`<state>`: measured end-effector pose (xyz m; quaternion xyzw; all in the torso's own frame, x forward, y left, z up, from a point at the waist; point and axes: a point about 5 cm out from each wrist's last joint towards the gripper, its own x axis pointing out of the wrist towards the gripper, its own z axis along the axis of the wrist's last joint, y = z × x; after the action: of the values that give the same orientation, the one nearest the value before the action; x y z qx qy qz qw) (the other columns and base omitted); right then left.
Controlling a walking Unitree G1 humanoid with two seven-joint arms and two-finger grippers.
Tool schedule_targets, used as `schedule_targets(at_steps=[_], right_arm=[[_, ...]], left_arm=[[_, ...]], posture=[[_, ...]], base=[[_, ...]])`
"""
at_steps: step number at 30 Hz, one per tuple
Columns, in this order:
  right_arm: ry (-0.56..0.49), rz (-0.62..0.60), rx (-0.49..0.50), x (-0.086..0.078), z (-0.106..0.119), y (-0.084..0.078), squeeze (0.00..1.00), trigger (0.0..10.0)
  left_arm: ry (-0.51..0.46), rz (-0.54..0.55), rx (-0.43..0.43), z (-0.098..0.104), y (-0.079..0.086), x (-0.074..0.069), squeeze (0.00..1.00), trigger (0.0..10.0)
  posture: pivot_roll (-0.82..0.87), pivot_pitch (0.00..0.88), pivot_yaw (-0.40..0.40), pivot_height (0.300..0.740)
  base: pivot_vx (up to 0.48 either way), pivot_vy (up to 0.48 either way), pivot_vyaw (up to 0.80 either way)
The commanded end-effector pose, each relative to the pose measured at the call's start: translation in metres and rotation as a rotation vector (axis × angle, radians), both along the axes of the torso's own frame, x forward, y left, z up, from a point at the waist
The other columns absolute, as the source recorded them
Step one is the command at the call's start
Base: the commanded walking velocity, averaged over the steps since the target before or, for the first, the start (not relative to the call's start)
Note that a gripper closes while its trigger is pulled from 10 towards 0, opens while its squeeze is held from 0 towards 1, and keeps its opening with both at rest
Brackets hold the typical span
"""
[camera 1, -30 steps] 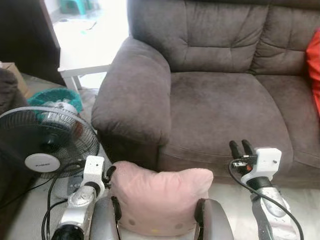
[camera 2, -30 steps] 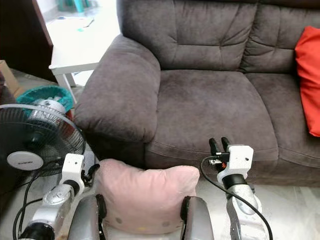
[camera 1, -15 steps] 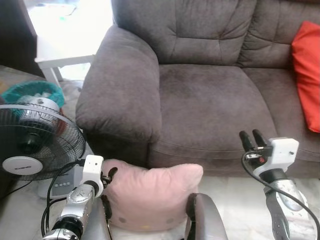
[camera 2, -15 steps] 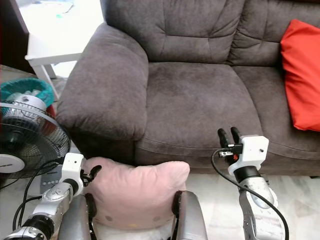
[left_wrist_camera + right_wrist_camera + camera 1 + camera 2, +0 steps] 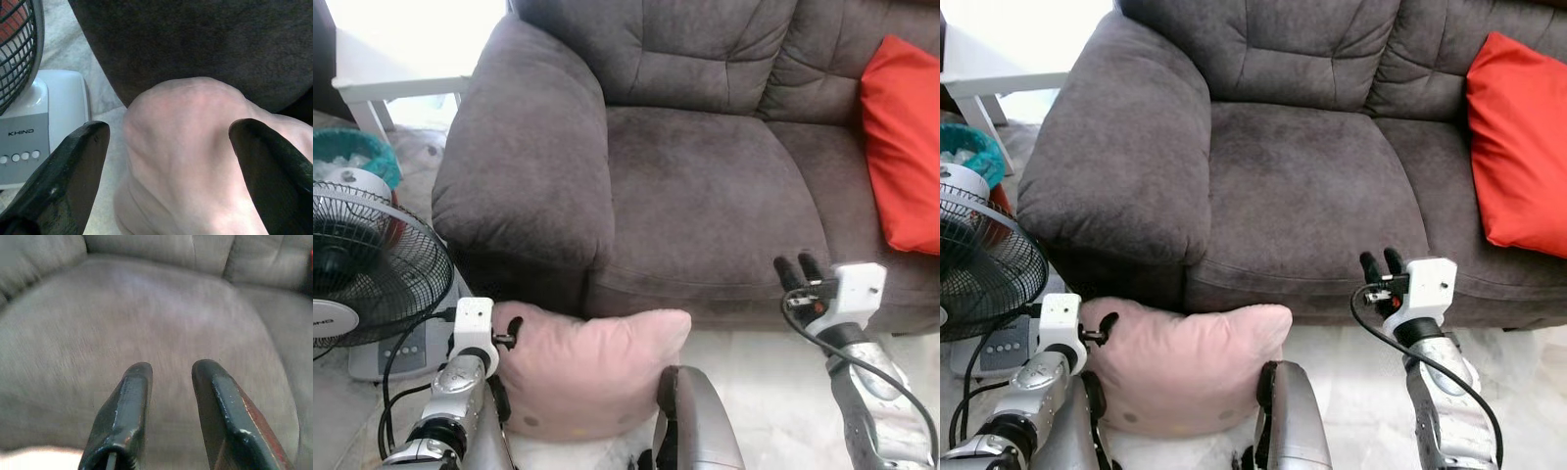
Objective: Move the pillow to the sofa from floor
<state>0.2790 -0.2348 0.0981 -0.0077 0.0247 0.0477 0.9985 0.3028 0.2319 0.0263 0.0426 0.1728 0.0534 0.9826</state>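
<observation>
We see the pink pillow [image 5: 587,372] on the floor against the sofa [image 5: 705,186] front. Our left gripper [image 5: 168,142] straddles its corner, fingers apart; our right gripper [image 5: 800,270] hovers, 2 fingers slightly apart.

The word "KHIND" is printed in small dark capitals on the white plastic base of the standing fan [image 5: 46,132], just above a row of round white buttons. Nothing else carries legible writing.

The right end effector [image 5: 168,401] shows two black fingers [image 5: 124,416] with a narrow gap between them, pointing at the grey sofa [image 5: 161,303] seat cushion. Back cushions cross the upper frame, slightly blurred.
</observation>
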Motion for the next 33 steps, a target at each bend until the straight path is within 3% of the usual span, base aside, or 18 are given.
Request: schedule_targets(at_steps=[1,8,18,23,33], right_arm=[[0.023,-0.009,-0.018,-0.001,-0.003,-0.006,0.00,10.0],[0.035,0.013,-0.028,-0.001,-0.004,-0.002,0.00,10.0],[0.051,0.007,-0.043,-0.012,-0.007,-0.009,0.00,10.0],[0.061,0.026,-0.056,-0.018,-0.008,-0.009,0.00,10.0],[0.067,0.030,-0.060,-0.025,-0.006,-0.011,0.00,10.0]], left_arm=[[0.011,0.013,-0.029,-0.006,-0.002,-0.005,0.00,10.0],[-0.001,-0.032,-0.036,-0.002,-0.001,-0.002,0.00,10.0],[0.068,-0.030,0.029,-0.003,0.007,-0.001,0.00,10.0],[0.064,-0.018,-0.033,-0.005,0.007,-0.002,0.00,10.0],[0.068,-0.010,-0.025,-0.005,0.008,-0.002,0.00,10.0]], posture=[[-0.09,0.218,-0.225,0.504],[-0.10,0.242,-0.240,0.504],[-0.12,0.257,-0.245,0.504],[-0.13,0.267,-0.251,0.504],[-0.15,0.279,-0.262,0.504]], base=[[0.000,0.000,0.00],[0.000,0.000,0.00],[0.000,0.000,0.00],[0.000,0.000,0.00],[0.000,0.000,0.00]])
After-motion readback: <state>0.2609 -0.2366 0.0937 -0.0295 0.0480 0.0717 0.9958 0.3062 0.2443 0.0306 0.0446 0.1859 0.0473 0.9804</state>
